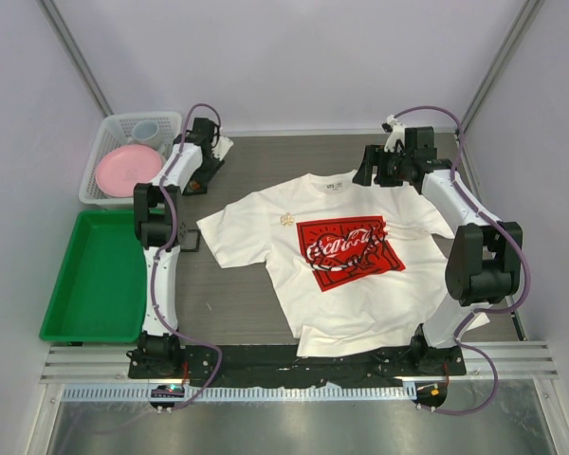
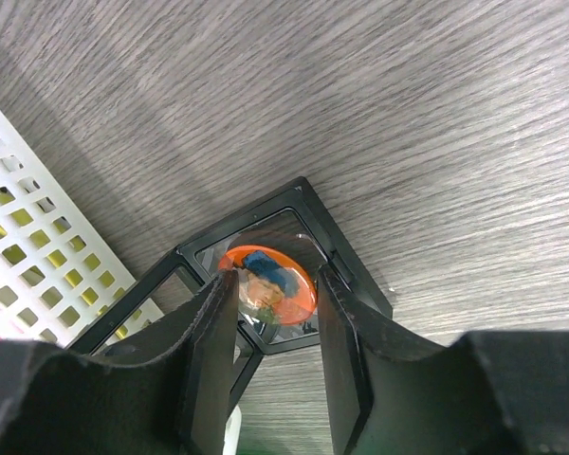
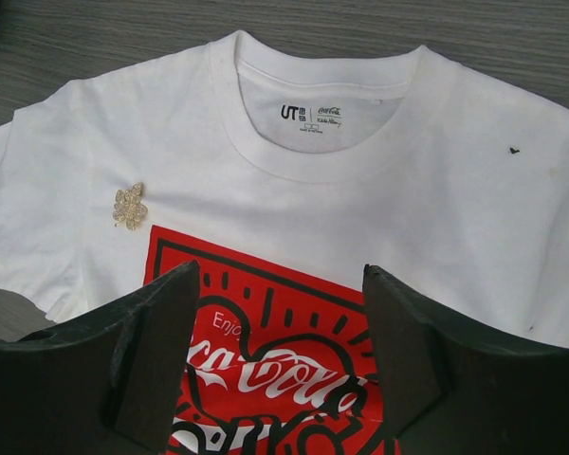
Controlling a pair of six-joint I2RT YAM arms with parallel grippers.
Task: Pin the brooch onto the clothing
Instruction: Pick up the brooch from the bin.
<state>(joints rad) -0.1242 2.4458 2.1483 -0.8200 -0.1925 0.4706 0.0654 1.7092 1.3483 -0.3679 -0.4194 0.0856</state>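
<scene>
Left end effector (image 2: 277, 294) straddles orange badge (image 2: 283, 270) — grip unclear; right end effector (image 3: 280, 284) spread.

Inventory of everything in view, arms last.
White short-sleeved T-shirt with red Coca-Cola print: one, flat mid-table.
Gold brooch: one, on the shirt's chest beside the print.
Orange round badge: one, in a black-framed clear case, far left of table.
White perforated basket: one, far left.
Pink plate: one, in basket.
Pale cup: one, in basket.
Green tray: one, left edge.
Dark wood-grain table: one.
Left gripper: black, straddling the badge; grip unclear.
Right gripper: black, open over the shirt.
</scene>
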